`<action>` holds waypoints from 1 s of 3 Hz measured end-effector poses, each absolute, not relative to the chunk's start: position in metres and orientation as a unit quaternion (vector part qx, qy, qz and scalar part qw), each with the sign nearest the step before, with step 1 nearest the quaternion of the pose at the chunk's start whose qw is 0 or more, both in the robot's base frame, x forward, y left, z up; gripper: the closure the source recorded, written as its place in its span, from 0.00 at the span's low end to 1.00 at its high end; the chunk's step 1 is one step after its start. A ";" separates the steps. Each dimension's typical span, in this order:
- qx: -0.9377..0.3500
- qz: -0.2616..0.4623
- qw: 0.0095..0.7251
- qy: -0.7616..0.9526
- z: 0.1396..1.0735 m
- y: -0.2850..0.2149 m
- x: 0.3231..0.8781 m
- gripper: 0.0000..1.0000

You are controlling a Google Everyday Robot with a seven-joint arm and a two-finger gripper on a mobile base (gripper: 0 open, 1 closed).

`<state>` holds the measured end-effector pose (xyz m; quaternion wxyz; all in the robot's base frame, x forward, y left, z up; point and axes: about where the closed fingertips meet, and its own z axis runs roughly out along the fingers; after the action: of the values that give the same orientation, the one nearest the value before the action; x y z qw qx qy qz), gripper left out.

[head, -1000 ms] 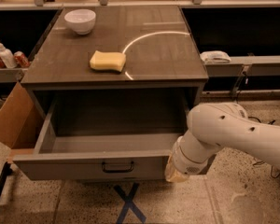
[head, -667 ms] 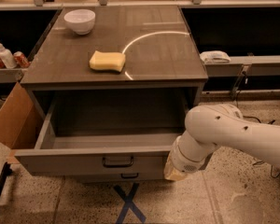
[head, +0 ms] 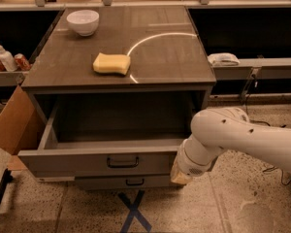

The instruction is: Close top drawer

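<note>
As seen from the front, noted grey-brown counter. Found top drawer directly beneath it, pulled well out toward the camera, long axis running left to right, front panel facing the viewer. Found white arm at right, pincer at the panel's right end; apart or together, could not determine. Noted dark bar handle at panel centre.
</note>
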<state>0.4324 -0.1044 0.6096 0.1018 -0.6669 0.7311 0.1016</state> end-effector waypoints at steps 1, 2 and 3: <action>-0.662 0.093 0.097 0.737 0.608 -0.106 0.440 1.00; -0.652 0.074 0.106 0.747 0.614 -0.108 0.455 1.00; -0.635 0.057 0.125 0.760 0.617 -0.110 0.475 1.00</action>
<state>0.4754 -0.1104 0.6172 0.1253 -0.6351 0.7600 0.0574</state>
